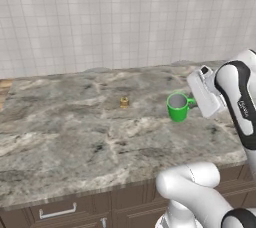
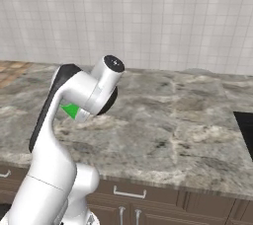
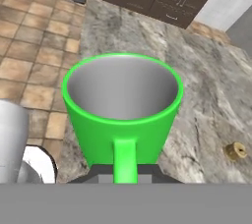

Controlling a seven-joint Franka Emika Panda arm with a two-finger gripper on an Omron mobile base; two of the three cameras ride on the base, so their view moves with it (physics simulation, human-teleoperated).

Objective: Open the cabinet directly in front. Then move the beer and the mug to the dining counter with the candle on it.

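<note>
So the gripper [image 3: 125, 178] was clamped on the handle of the green mug [image 1: 178, 107], jaws nearly shut around it. The mug was held upright above the dining counter [image 1: 75, 137], over toward its right end, mid-depth. The little candle [image 1: 124, 102] stood apart from it, nearer the counter's middle.

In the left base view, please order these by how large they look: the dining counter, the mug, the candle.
1. dining counter, by far the largest
2. mug
3. candle, clearly smallest; it sits about as far away as the mug, so the ranking is safe
</note>
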